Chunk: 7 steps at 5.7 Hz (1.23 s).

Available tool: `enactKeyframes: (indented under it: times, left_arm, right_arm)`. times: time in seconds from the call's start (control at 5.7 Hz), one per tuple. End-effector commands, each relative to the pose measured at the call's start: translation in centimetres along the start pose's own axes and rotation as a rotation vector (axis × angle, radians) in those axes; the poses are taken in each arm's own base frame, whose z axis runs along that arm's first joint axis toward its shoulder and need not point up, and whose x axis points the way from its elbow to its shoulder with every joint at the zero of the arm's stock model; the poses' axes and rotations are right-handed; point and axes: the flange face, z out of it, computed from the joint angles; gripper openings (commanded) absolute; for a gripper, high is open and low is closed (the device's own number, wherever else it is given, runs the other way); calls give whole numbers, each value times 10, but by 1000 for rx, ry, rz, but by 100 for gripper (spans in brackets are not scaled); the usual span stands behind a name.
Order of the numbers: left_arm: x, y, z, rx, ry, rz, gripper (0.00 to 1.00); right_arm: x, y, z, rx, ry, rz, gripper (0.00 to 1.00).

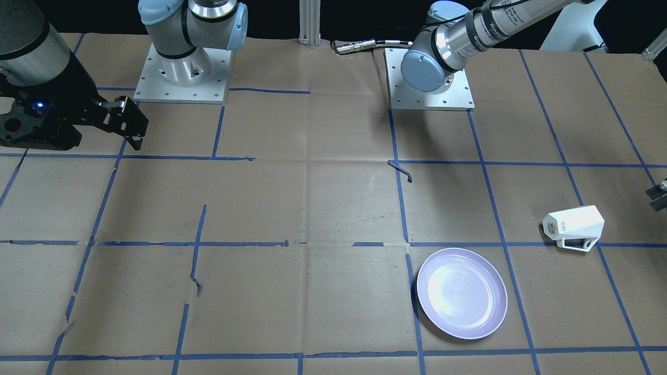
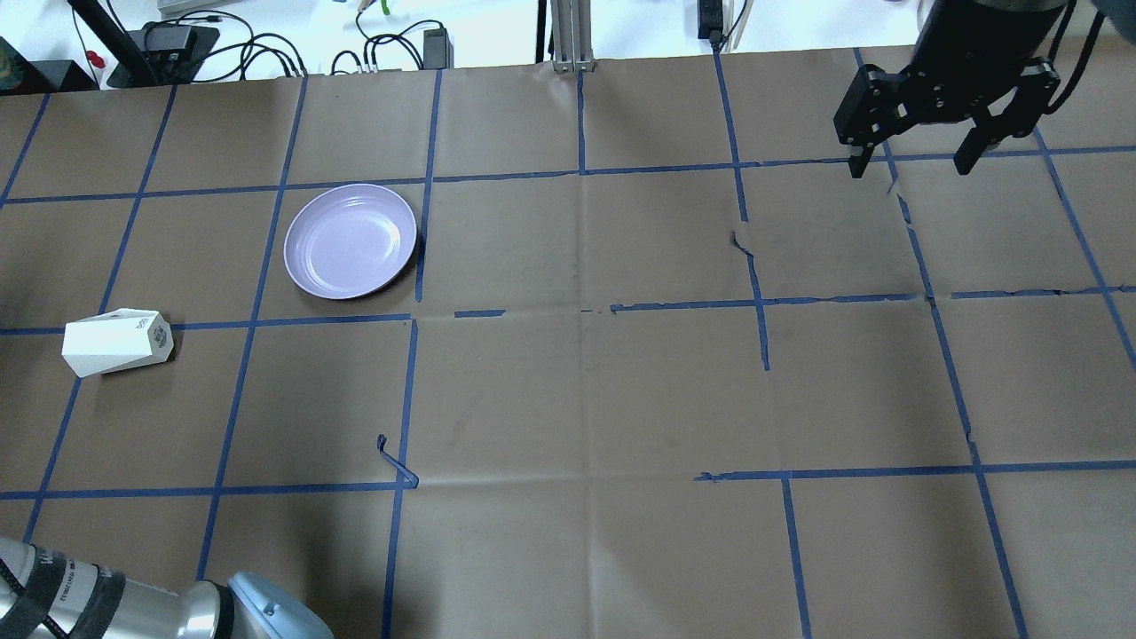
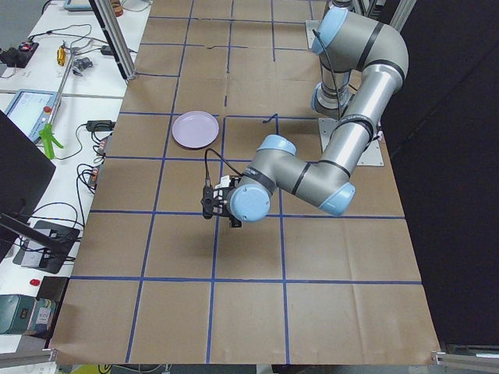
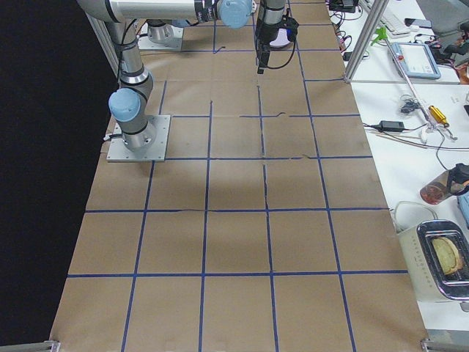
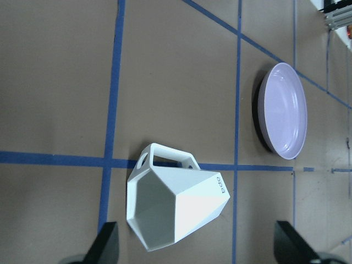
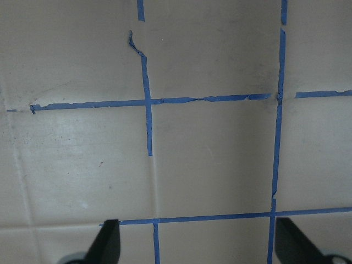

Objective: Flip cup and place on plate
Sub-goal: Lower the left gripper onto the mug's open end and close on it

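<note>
Well apart from the plate (image 2: 351, 240), toward the robot's left and nearer its base, the cup (image 2: 115, 342) lies on its side on the papered table (image 2: 577, 399), touching nothing else. We read its long axis as running roughly along the table's length. The lettered base is the end nearer the plate, and the open mouth is turned away from it, toward the left gripper (image 5: 198, 243). The handle lies on the flank facing the operators' side, where the plate also sits.

The left gripper hovers beyond the cup from the plate, fingers spread wide and holding nothing. In its wrist view we look into the mouth with a finger off to each side. We take that line-up as deliberate: from there the fingers could close on the cup's wall, and a wrist turn would stand it upright. The plate sits bare, which we judge leaves it free to receive the cup. The right gripper (image 2: 911, 167) hangs far from the plate, on the side opposite the cup, fingers apart and empty, probably just out of the way.
</note>
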Motion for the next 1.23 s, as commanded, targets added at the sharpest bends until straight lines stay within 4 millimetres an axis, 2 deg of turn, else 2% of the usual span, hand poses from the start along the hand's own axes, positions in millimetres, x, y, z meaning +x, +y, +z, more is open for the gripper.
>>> enactKeyframes:
  times: [0.0,0.35,0.7,0.88,1.05]
  left_arm:
    - [-43,15,55,-21,218,14,100]
    - [-48,22,86,-38,344,26,100]
    - [-49,28,100,-55,402,13,100]
    - [-44,16,106,-1,412,7,98]
    - [-43,15,105,14,416,-5,56]
  right_arm:
    - [0,0,0,0,-1,0,100]
    - [0,0,0,0,-1,0,100]
    - [0,0,0,0,-1,0,100]
    - [0,0,0,0,-1,0,100]
    - [0,0,0,0,-1,0,100]
